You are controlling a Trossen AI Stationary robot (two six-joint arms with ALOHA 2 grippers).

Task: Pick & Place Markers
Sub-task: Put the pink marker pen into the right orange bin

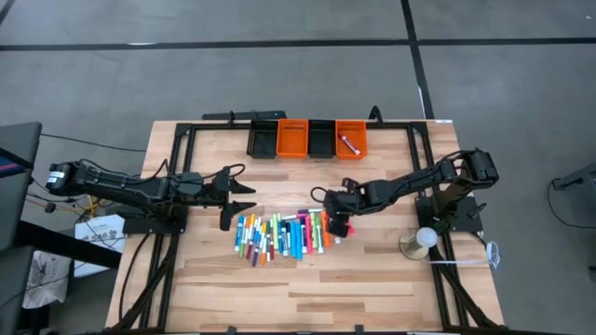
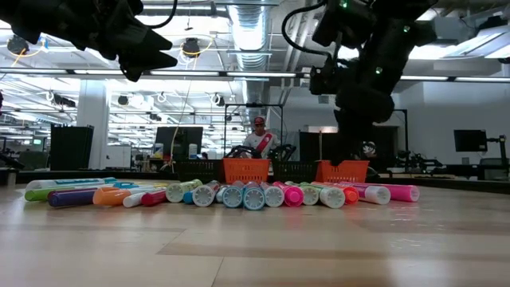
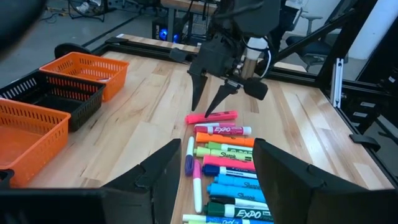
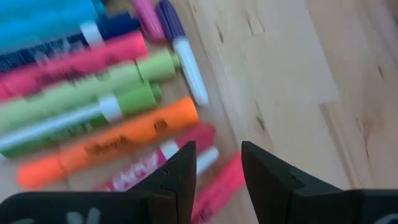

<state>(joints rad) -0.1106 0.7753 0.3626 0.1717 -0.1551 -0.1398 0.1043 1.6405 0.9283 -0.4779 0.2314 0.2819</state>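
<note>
Several markers (image 1: 279, 234) in mixed colours lie side by side in a row on the wooden table, also seen in the low view as markers (image 2: 239, 194). At the row's right end lies a pink marker (image 3: 211, 116). My right gripper (image 1: 339, 223) points steeply down over it, open. In the right wrist view the pink marker (image 4: 219, 185) runs between its two fingers. My left gripper (image 1: 244, 197) hovers open above the table, left of the row, and holds nothing. My right gripper (image 3: 201, 112) comes from above, slanting down, with one fingertip (image 3: 209, 114) right at the pink marker's top side near its middle. I cannot tell whether it touches the marker. The marker lies flat on the table.
Two black bins and two orange bins stand in a row at the far edge; the right orange bin (image 1: 351, 140) holds a pink marker. A small stand with a white ball (image 1: 425, 239) is near the right arm's base. A person (image 2: 259, 135) sits beyond the table.
</note>
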